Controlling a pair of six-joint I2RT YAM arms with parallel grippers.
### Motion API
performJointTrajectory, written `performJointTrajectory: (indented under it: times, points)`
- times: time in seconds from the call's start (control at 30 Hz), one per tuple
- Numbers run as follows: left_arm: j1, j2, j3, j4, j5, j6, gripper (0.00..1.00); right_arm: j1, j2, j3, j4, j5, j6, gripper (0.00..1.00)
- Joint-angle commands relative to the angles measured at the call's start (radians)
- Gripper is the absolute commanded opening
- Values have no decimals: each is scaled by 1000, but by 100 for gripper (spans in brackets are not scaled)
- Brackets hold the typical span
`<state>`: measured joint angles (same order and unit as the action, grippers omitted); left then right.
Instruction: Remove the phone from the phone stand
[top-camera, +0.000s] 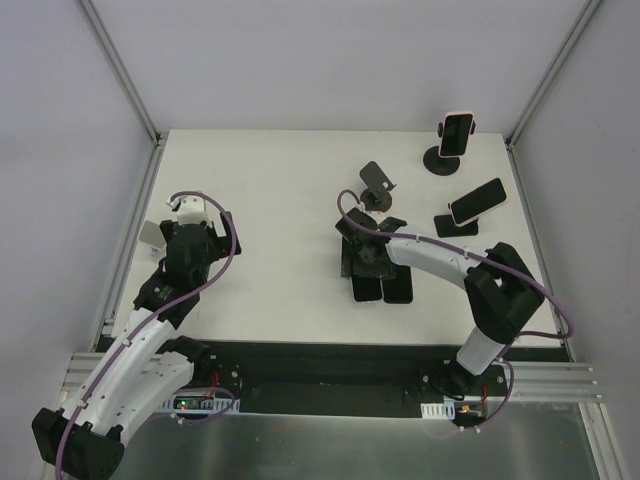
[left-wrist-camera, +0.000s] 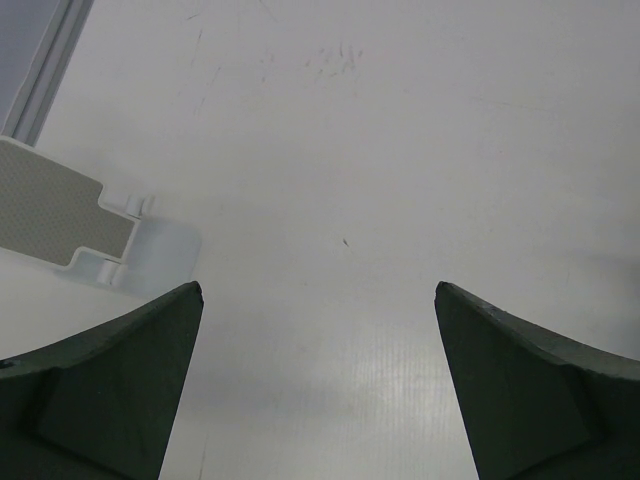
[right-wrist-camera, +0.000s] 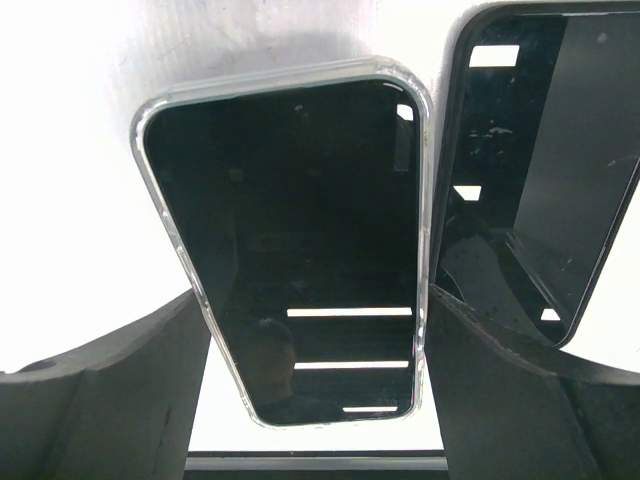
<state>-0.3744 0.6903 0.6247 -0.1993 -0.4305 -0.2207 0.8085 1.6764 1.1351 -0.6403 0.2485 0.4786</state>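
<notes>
Top view. White table (top-camera: 280, 190). The left arm (top-camera: 130, 352) reaches up the left side, its wrist end just beside a white stand (top-camera: 152, 235) with nothing on it. The right arm (top-camera: 432, 253) reaches in to the table centre, its wrist end over the far ends of two phones lying side by side: the clear-cased phone (top-camera: 367, 289) on the left and a black-cased phone (top-camera: 398, 287) touching or almost touching it on the right. Just beyond them is the empty black stand (top-camera: 378, 184), tilted plate bare. At far right a pink-cased phone (top-camera: 457, 134) stands upright in a round-based stand (top-camera: 440, 161). Nearer, a second pink-cased phone (top-camera: 478, 200) leans on a flat-based stand (top-camera: 452, 226).

Left wrist view. The left gripper (left-wrist-camera: 318, 288) is spread wide with nothing between the fingers, only bare table below. The white stand shows at the left edge, clear of the left finger.

Right wrist view. The right gripper (right-wrist-camera: 312, 295) straddles the clear-cased phone, screen up and dark, ceiling lights reflected in it. Both fingers sit against its long edges, so it reads as clamped across its width. The phone lies flat or nearly flat over the table; I cannot tell whether it rests fully on the surface. The black-cased phone lies just to its right, partly behind the right finger. The clear-cased phone is off the stand, at table centre.
</notes>
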Motion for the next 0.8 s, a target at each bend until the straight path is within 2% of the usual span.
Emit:
performJointTrajectory:
  times: [0.0,0.53,0.67,0.77]
  points:
    - [-17,-14,-6,32,-19,14,99,-2,26,48,8,58,54,53]
    - [-18,-9,-13,44,-25,26,99,-25,140,71,-2,-14,77,63]
    - [-18,-6,-11,47,-27,24,99,-26,147,75,-15,-20,97,71]
    - [-20,-3,-14,47,-27,26,99,-26,154,81,-25,-20,101,73]
